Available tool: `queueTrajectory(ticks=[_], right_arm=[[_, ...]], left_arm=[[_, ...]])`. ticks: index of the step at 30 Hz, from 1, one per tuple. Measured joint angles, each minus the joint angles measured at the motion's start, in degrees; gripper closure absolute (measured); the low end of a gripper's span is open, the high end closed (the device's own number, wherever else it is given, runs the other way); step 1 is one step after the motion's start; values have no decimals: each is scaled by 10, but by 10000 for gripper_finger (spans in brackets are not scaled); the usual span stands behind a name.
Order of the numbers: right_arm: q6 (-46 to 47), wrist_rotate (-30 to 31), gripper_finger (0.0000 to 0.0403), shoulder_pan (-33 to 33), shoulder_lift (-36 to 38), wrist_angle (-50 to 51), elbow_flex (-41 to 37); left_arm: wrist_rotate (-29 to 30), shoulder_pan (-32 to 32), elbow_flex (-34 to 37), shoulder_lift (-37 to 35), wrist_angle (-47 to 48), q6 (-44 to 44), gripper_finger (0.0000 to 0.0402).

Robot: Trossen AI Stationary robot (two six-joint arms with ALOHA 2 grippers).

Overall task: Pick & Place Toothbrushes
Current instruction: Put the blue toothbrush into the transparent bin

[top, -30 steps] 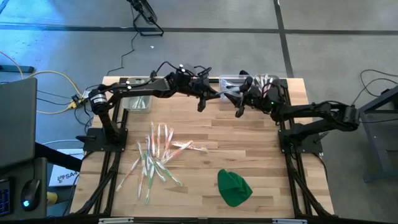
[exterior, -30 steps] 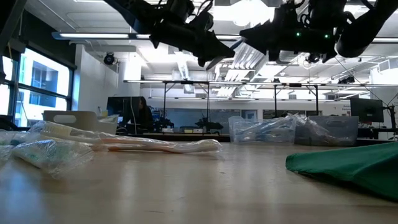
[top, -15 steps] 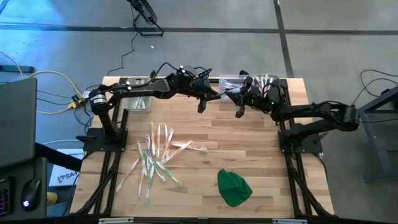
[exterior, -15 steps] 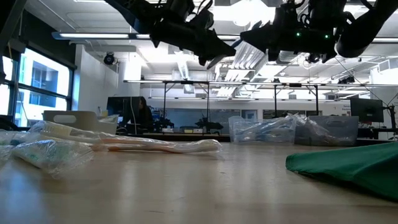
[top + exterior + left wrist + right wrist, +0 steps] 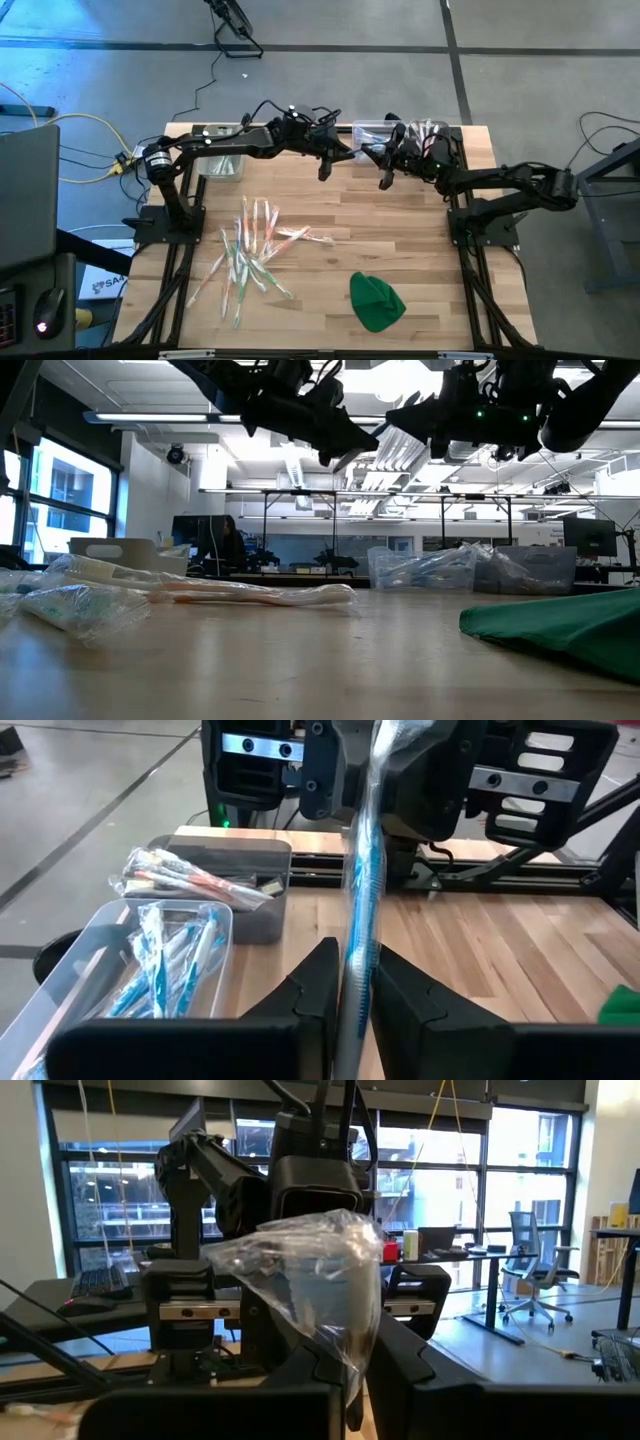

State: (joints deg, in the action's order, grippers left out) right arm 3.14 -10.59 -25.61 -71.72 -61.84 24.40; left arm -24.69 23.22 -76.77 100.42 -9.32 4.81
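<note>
Above the table's far middle, my two grippers face each other with one wrapped toothbrush [image 5: 364,850] with blue accents between them. My left gripper [image 5: 352,958] [image 5: 349,152] is shut on it from the table's left. My right gripper [image 5: 352,1352] [image 5: 367,153] is shut on its clear wrapper [image 5: 318,1265] from the right. A pile of toothbrushes [image 5: 254,250] [image 5: 200,592] lies flat on the wood at the near left. My left gripper pinches the toothbrush's shaft [image 5: 350,982] between its two fingers, coming about level from the table's left. The toothbrush reaches out past the fingertips toward the other gripper, clear of the table. My right gripper pinches the crumpled clear wrapper at the toothbrush's end [image 5: 345,1342] between its two fingers, coming about level from the table's right. The wrapper bulges out ahead of the fingertips, lifted clear of the table.
A clear bin [image 5: 120,960] with blue toothbrushes and a dark bin [image 5: 240,890] with orange ones stand at the far right. Another clear bin [image 5: 222,165] stands at the far left. A green cloth lump [image 5: 376,300] [image 5: 560,625] lies near the front.
</note>
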Motion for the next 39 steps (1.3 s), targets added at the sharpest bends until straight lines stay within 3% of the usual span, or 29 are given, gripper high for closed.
queueTrajectory(ticks=[9, 21, 31, 39], right_arm=[[0, 2, 393, 0, 0, 6, 0], [0, 3, 393, 0, 0, 15, 0], [-17, 30, 393, -1, 0, 17, 0], [-16, 57, 393, 0, 2, 35, 0]], left_arm=[[18, 0, 0, 0, 9, -7, 342], [19, 0, 0, 0, 23, -7, 256], [19, 0, 0, 0, 22, -6, 254], [19, 8, 13, -1, 41, 50, 254]])
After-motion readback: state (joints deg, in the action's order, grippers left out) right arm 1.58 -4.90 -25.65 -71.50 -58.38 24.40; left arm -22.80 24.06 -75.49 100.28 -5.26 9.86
